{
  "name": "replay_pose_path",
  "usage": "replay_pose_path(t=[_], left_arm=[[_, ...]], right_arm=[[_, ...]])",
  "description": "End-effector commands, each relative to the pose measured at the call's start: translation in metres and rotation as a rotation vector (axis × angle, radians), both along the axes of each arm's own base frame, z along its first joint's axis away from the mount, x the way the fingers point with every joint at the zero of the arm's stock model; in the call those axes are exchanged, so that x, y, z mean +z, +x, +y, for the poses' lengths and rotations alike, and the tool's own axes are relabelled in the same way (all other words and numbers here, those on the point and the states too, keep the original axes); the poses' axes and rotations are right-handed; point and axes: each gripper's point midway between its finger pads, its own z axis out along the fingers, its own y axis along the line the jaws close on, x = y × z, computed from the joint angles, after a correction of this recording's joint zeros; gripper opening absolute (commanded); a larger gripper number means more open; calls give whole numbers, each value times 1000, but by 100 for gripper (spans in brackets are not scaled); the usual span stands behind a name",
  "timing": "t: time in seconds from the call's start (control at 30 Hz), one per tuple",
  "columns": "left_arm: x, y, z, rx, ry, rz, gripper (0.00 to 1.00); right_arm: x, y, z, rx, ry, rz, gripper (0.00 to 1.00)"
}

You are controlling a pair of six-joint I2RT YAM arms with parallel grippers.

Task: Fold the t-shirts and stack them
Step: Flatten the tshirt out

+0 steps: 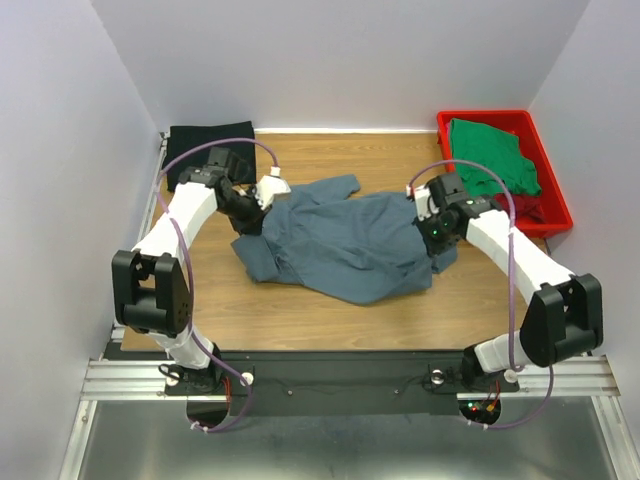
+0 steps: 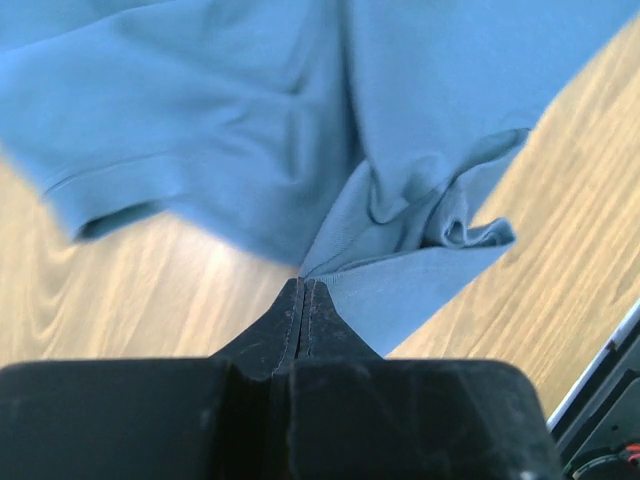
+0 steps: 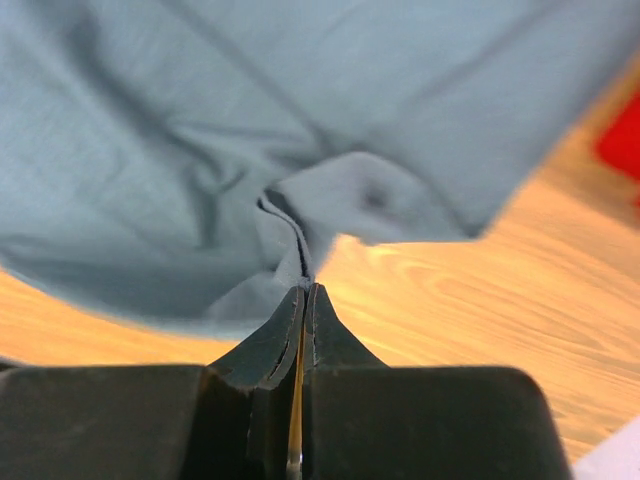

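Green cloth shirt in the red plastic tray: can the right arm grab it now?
Probably not yet: the right gripper is shut on the slate blue-grey cloth shirt. The green shirt lies near, uncovered.

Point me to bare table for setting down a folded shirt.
Bare: near strip between blue shirt and arm bases; far strip between black shirt and tray. Crowded: centre, where left gripper and right gripper pinch the blue shirt.
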Motion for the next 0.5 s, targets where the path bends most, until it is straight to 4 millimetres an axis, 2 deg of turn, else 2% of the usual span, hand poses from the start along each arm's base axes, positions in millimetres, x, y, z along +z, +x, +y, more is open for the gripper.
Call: replay_pose_path(t=[0.0,0.1,0.27,0.4,0.47], left_arm=[[47,22,9,89,-92,-97,0],[40,24,13,103,-75,-75,0],[0,12,10,102,-77,34,0],[-14,12,13,120,-61,37,0],[-20,11,15,122,-45,49,3]], right_arm=[[48,26,-22,-36,10,-148,1],[50,27,-20,-26,38,-148,1],[34,20,-13,-16,73,-87,0],[28,19,-13,-6,67,-67,1],[23,19,-13,-2,66,-52,1]])
